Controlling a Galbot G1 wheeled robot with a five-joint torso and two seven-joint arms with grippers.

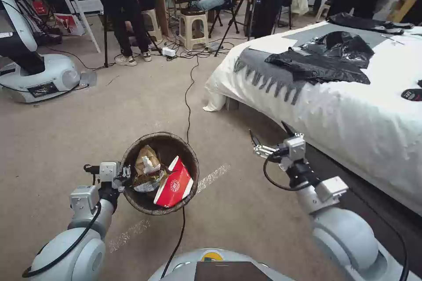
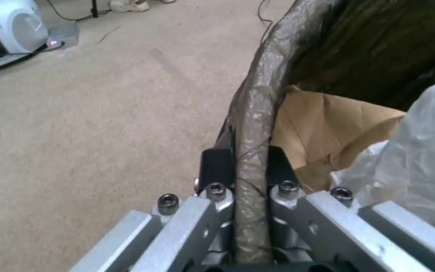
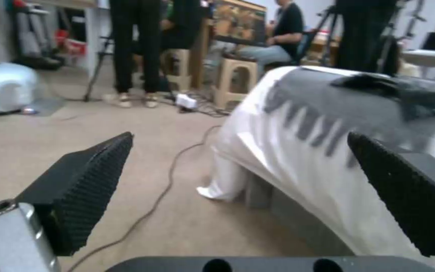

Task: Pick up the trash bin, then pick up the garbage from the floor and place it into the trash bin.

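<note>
**Head view: bin's up and loaded, right arm empty**

Head view has the trash bin [image 1: 160, 173] held up off the carpet [image 1: 88, 131] in front of the robot, slightly left of centre. It's lined with a dark bag folded over the rim, and there's already garbage inside: a red-and-white carton [image 1: 175, 184] leaning against the near wall, plus a brown paper bag [image 1: 147, 158] and something crumpled and white beside it.

Left end effector [image 1: 126, 172] is clamped on the bin's left rim. From the left wrist view you can see it properly, one finger inside and one outside, pinching the bag-wrapped edge [image 2: 253, 151], with the paper bag [image 2: 328, 132] just past it.

Right end effector [image 1: 256, 142] hangs in the air to the right of the bin, near the bed [image 1: 351, 109], spread wide with nothing between the pads [image 3: 87, 181].

My read: the bin pickup is done and we're between litter runs. I can't spot any loose litter on the floor here, just a black cable [image 1: 189, 96] running under the bin. So the next move probably calls for finding the next piece first, while keeping the bin level.
</note>
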